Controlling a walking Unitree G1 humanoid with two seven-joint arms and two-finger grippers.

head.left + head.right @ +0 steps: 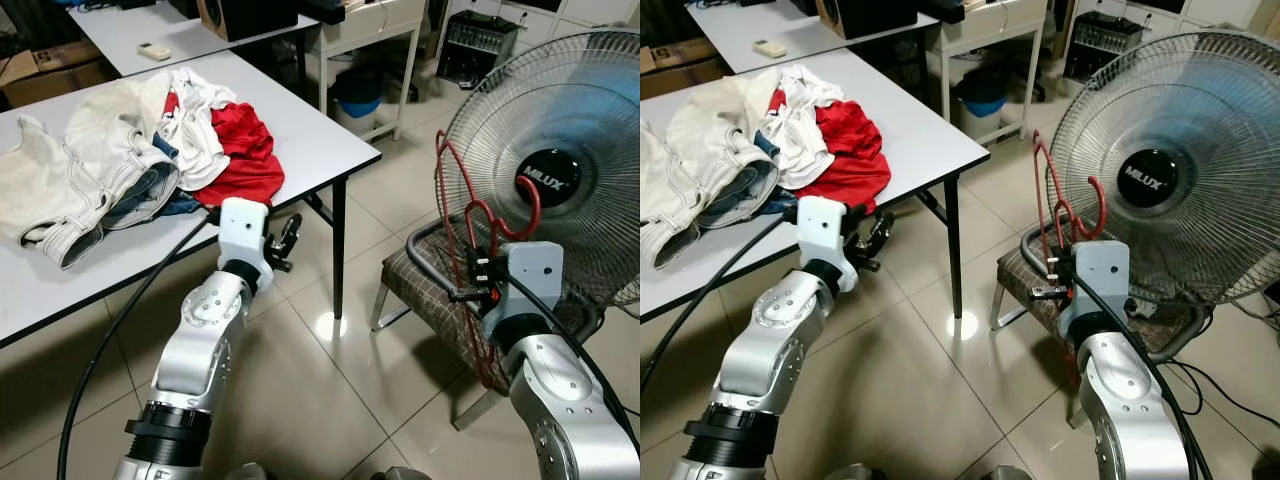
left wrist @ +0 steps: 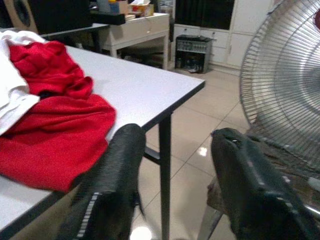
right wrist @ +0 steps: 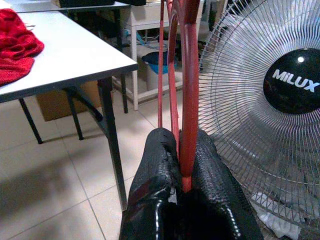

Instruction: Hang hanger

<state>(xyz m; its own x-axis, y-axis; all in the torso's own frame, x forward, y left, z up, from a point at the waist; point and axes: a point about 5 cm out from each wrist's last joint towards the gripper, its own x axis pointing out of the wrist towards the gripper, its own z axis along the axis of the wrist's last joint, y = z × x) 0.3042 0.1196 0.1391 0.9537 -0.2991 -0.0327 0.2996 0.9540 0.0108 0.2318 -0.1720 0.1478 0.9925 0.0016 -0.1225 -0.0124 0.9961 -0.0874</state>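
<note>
Now the right gripper [image 3: 184, 165] pinches the red hanger [image 1: 462, 215] upright between its fingers, above the chair [image 1: 425, 285] and before the MILUX fan [image 1: 560, 160], while the left gripper [image 1: 286, 243] hangs with fingers spread near the white table [image 1: 310, 130].

Tiled floor [image 1: 300, 360] (glossy), white table [image 1: 300, 130]

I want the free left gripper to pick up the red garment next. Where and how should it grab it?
Likely best at the red garment's bunched fold nearest the table edge, coming in level from the aisle side. The cloth mounds up there, and the open left gripper has it off to its left.
</note>
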